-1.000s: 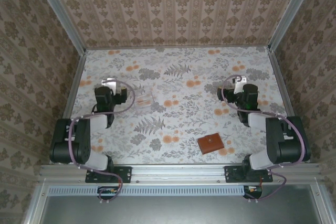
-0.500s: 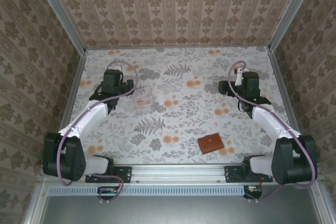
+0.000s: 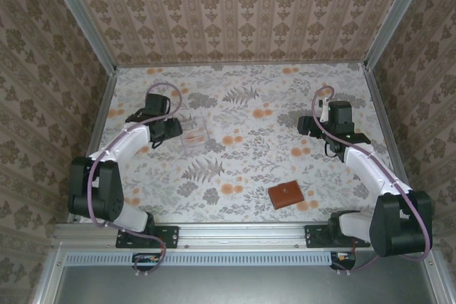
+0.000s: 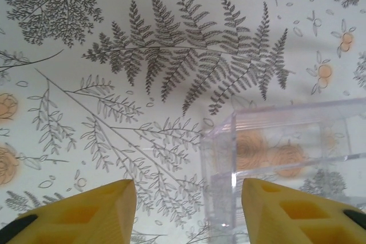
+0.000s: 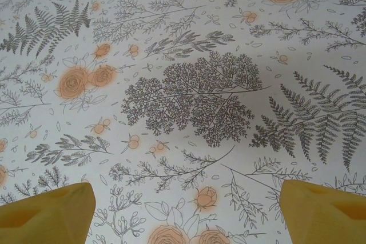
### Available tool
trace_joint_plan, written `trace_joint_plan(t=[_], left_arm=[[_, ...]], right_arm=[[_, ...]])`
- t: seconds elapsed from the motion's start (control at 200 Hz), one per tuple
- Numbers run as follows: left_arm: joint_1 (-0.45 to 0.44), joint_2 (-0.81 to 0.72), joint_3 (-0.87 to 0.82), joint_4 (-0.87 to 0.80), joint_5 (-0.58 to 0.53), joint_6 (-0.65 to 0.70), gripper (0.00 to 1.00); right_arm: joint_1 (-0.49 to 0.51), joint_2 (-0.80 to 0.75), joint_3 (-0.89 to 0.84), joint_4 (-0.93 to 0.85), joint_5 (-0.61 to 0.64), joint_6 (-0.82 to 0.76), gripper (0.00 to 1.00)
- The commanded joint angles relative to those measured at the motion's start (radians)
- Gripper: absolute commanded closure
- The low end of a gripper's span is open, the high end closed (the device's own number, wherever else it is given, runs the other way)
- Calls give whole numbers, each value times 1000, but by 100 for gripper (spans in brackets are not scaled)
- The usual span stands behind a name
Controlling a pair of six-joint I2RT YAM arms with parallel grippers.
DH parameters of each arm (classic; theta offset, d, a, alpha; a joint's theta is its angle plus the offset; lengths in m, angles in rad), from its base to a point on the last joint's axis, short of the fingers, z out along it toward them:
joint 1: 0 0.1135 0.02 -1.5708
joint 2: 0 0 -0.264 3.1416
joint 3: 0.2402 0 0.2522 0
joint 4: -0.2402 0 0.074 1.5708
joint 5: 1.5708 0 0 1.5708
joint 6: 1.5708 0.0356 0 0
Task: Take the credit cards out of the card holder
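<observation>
The holder (image 3: 286, 195) is seen at the near edge of the table (image 3: 242, 80), nearer the right gripper (image 5: 187, 190) than the left gripper (image 4: 189, 184); both are spread apart, nothing held.

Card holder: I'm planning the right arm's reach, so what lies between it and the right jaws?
Nothing: the top view shows bare floral table between the holder and the right jaws.
</observation>
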Motion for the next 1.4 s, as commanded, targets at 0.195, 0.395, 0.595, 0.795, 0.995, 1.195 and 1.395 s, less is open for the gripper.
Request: trace_joint_plan(t=[0.195, 0.395, 0.595, 0.795, 0.995, 1.195, 1.395], left_arm=[[18, 93, 98, -45, 80, 2, 64], [19, 157, 138, -50, 104, 13, 69], [19, 201, 158, -50, 115, 26, 76], [16, 219, 171, -53, 120, 32, 84], [-11, 222, 202, -91, 90, 53, 90], [-79, 231, 257, -137, 62, 50, 95], [-178, 280, 344, -175, 40, 20, 96]], right_arm=[[6, -23, 23, -36, 6, 1, 14], [6, -24, 25, -40, 12, -5, 14], [6, -25, 28, -42, 17, -8, 14], [6, -31, 29, -50, 19, -9, 14], [6, -46, 28, -53, 23, -8, 14], [7, -51, 26, -54, 22, -6, 14], [7, -50, 20, -48, 25, -6, 14]])
